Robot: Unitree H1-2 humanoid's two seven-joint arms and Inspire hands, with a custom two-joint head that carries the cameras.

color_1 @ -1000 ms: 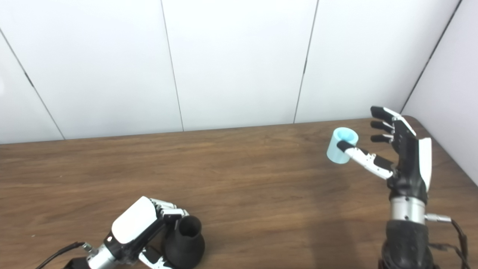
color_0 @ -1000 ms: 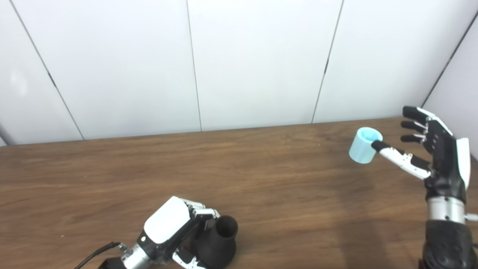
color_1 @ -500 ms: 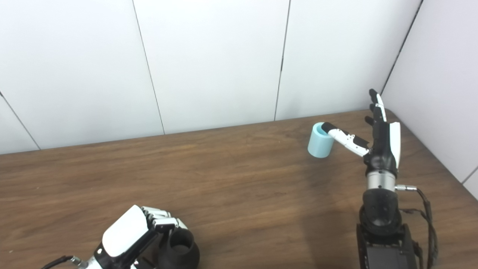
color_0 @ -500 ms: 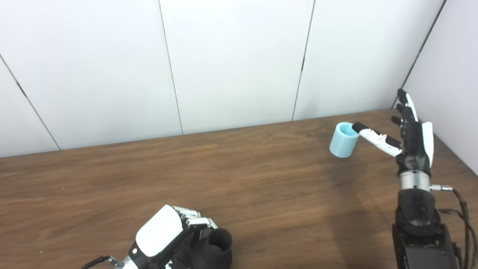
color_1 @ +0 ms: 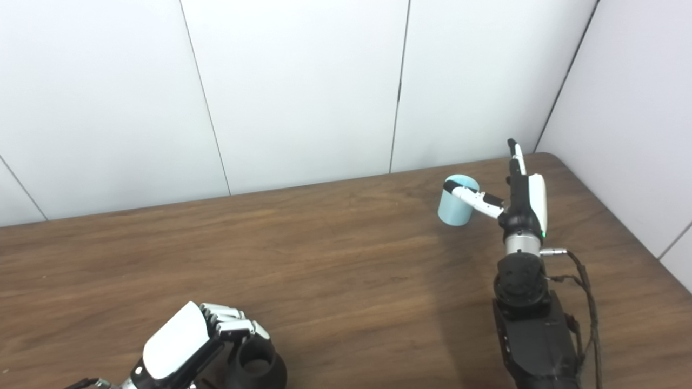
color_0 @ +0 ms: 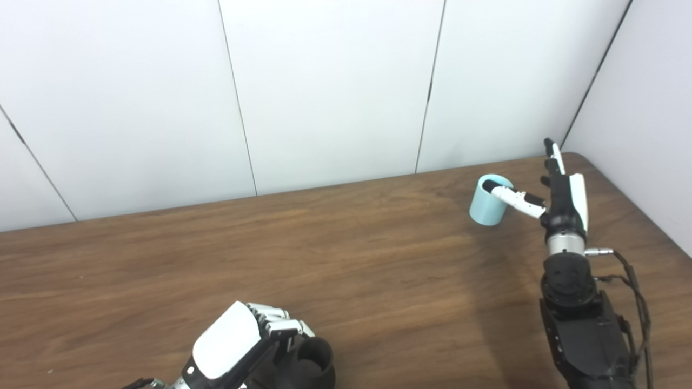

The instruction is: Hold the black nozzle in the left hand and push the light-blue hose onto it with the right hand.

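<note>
Black nozzle (color_1: 258, 366) sits at the near edge of the wooden surface (color_0: 346, 259), left of centre, standing with its round open mouth facing up and its wider body partly cut off by the bottom of both views. The left robot hand (color_1: 186, 343) is grasping it: the fingers (color_1: 230, 322) curl over the rim from the left side, and the white back plate of the hand faces the cameras. Its arm enters from the lower left corner.

Far off, near the back right corner of the surface, the light-blue hose (color_0: 487, 200) stands as a short upright cylinder with its open end up. The right robot hand (color_0: 559, 192) is beside it, to its right, released and spread: the thumb (color_0: 513, 195) reaches across to the hose's rim and appears to touch or overlap its top edge, while the other fingers (color_0: 551, 154) point straight up, away from the hose, closing on nothing. The right forearm, black with cables trailing along it, rises from the lower right.

Nozzle and hose are well apart, at opposite ends of the surface. White wall panels with dark seams stand behind. No brand, label or writing can be read on any item.
</note>
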